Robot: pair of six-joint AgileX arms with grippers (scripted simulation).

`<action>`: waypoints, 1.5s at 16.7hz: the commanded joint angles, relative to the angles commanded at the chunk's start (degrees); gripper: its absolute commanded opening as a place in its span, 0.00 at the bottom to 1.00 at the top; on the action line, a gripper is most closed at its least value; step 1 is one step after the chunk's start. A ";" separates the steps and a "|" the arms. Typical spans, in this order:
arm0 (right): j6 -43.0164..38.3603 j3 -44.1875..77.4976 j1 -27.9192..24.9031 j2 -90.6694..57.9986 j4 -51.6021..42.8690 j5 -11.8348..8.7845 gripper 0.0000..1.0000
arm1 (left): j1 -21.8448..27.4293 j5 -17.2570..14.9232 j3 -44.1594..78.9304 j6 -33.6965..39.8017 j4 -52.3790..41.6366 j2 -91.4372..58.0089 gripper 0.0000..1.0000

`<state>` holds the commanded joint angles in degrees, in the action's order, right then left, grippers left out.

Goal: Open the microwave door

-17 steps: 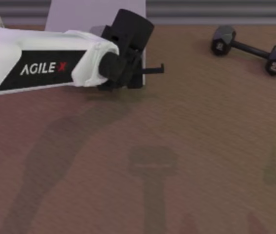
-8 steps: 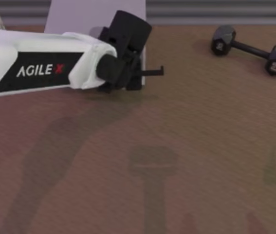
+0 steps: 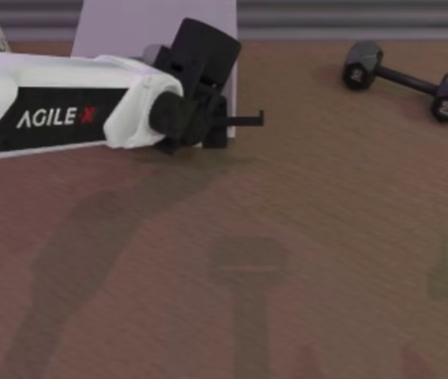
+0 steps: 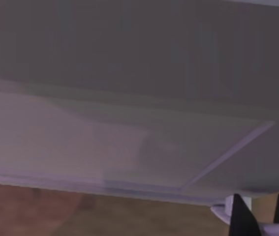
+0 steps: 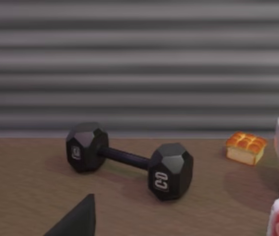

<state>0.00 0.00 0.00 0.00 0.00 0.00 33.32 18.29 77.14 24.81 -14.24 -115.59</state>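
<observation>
- The left gripper (image 3: 235,120) sits at the microwave's front right corner, near the far edge of the tabletop (image 3: 326,237). One thin black finger (image 3: 247,119) pokes out sideways toward the table's right side, past the white edge below the pale top.
- Whether that claw is open, closed or clamped on anything cannot be told: from above its body hides the fingers' meeting point, and the left wrist view shows only two dark fingertips (image 4: 240,216) at the frame's lower corner.
- The microwave (image 3: 156,24) stands at the far edge of the tabletop, left of centre, its flat pale top seen from above. Its front faces the near edge, and its long axis runs left to right along the far edge.
- The microwave door (image 4: 129,142) fills the left wrist view as a pale, greyish panel seen very close; a white bar piece (image 4: 235,209) shows just beside the fingertips.
- The right arm is parked out of the top view; its gripper (image 5: 75,221) shows only as a dark wedge in its own wrist view, state not readable.
- A black dumbbell (image 3: 408,79) lies near the far right corner, well apart from the microwave.
</observation>
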 joint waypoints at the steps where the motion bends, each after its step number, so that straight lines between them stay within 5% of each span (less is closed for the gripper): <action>1: 0.00 0.00 0.00 0.00 0.00 0.00 1.00 | 0.00 0.00 0.00 0.00 0.00 0.00 0.00; 25: 0.00 0.00 0.00 0.00 0.00 0.00 1.00 | -0.05 -1.27 -1.64 -1.39 1.04 1.08 0.00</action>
<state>0.00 0.00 0.00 0.00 0.00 0.00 33.27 17.02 75.50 23.42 -13.20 -114.51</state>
